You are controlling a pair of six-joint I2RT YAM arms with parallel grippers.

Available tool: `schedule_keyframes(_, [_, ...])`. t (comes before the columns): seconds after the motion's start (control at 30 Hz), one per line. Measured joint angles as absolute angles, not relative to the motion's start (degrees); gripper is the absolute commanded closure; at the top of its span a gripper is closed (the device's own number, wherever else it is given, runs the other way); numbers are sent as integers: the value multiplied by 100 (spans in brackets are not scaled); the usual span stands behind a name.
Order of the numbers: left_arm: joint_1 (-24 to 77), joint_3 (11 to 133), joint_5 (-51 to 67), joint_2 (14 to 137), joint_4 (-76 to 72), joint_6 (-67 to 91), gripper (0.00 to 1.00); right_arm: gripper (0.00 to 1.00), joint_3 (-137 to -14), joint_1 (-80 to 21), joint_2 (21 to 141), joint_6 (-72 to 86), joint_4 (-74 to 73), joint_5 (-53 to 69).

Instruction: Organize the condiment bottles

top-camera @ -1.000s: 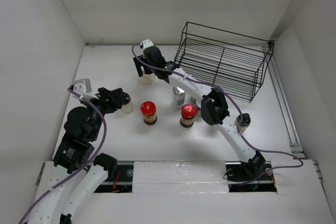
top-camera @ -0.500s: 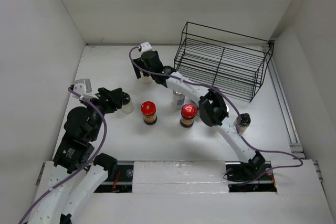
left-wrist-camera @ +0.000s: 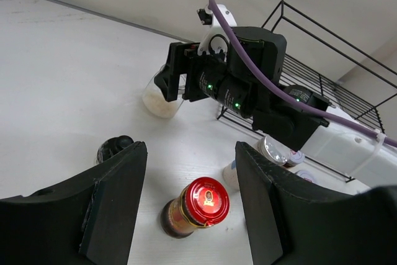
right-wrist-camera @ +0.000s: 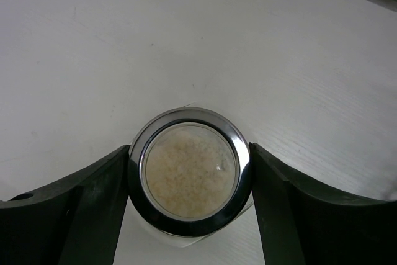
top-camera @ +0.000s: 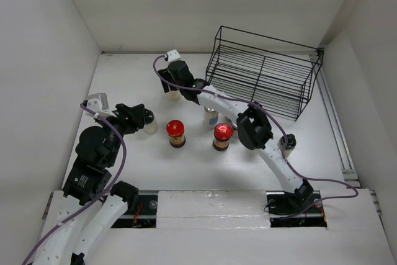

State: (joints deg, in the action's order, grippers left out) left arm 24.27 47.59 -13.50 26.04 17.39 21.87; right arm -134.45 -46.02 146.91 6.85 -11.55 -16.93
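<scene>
My right gripper reaches to the back of the table and is shut on a silver-lidded jar of pale grains; both fingers press its lid. The same jar shows in the top view and in the left wrist view. My left gripper is open and empty, beside a black-lidded jar. In the left wrist view the gripper frames a red-lidded jar that stands beyond it. Two red-lidded jars stand mid-table.
A black wire rack stands at the back right. A pale jar with a blue label stands under the right arm, and another jar stands to the right. White walls close in the table on three sides.
My right gripper has closed on the pale jar. The left arm and the other jars have not moved.
</scene>
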Motion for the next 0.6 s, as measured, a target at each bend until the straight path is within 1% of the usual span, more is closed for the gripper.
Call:
schedule_keyframes(0.13, [2427, 4759, -1347, 2602, 1739, 2185, 47, 56, -12868, -4646, 14230, 687, -1177, -1636])
schedule_keyframes(0.3, [2427, 4759, -1347, 2602, 1739, 2185, 47, 56, -12490, -4687, 13345, 735, -1197, -1188])
schedule_keyframes(0.47, [2427, 4759, -1323, 2602, 1739, 2185, 47, 56, -12477, -4665, 12114, 744, -1055, -928])
schedule_keyframes(0.5, [2427, 4759, -1319, 2602, 1739, 2185, 47, 58, -12488, -4633, 11876, 740, -987, -902])
schedule_keyframes(0.6, [2427, 4759, -1304, 2578, 1739, 2185, 47, 58, -12846, -4392, 11413, 733, -976, -843])
